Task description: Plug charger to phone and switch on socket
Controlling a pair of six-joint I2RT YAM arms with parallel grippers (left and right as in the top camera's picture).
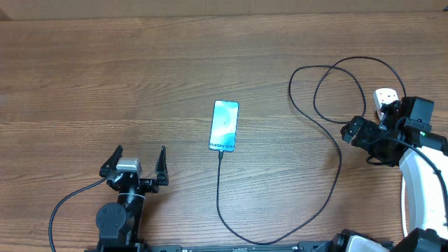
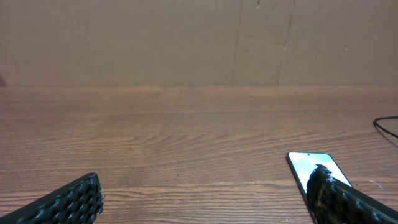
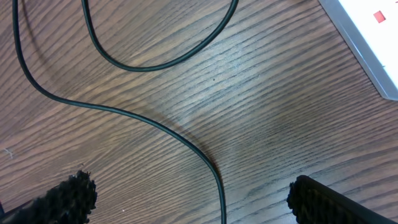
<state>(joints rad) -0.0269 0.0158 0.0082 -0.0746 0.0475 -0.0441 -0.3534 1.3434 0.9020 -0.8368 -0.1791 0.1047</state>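
The phone lies mid-table with its screen lit; it also shows in the left wrist view. The black charger cable meets the phone's near end, runs toward the front edge, then right and up in loops toward the socket. The socket is mostly hidden under my right arm; in the right wrist view its white edge with a red switch shows at top right. My right gripper is open and empty over the cable, just left of the socket. My left gripper is open and empty, left of the phone.
Bare wooden tabletop stretches across the left and back. A brown cardboard wall stands behind the table. The cable's loops lie at the back right beside my right arm.
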